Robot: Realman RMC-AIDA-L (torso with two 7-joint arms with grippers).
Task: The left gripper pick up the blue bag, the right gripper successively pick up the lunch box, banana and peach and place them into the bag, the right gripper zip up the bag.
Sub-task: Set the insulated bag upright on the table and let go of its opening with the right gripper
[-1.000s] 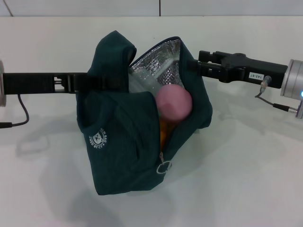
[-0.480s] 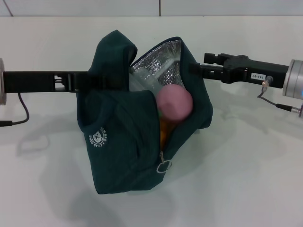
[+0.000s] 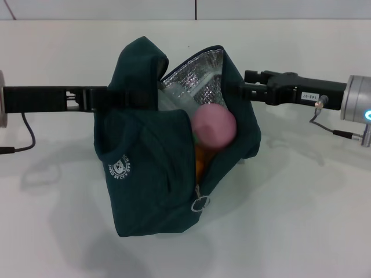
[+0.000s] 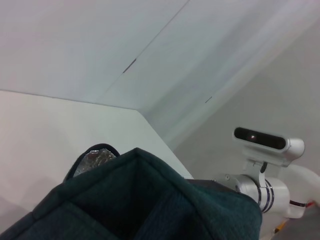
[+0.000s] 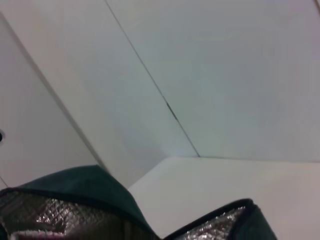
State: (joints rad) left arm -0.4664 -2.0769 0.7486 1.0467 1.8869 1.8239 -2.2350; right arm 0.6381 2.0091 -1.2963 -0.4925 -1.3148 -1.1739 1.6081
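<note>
While the bag (image 3: 168, 150) hangs above the white table (image 3: 301, 220), the left gripper (image 3: 124, 98) is clamped on its upper left edge, its arm reaching in level from the left. Inside the open, foil-lined mouth sit the pink peach (image 3: 213, 127) and something orange just below it. At the bag's upper right edge is the right gripper (image 3: 246, 91); whether it is clenched or released cannot be told. A zipper pull (image 3: 200, 203) dangles low on the front.
</note>
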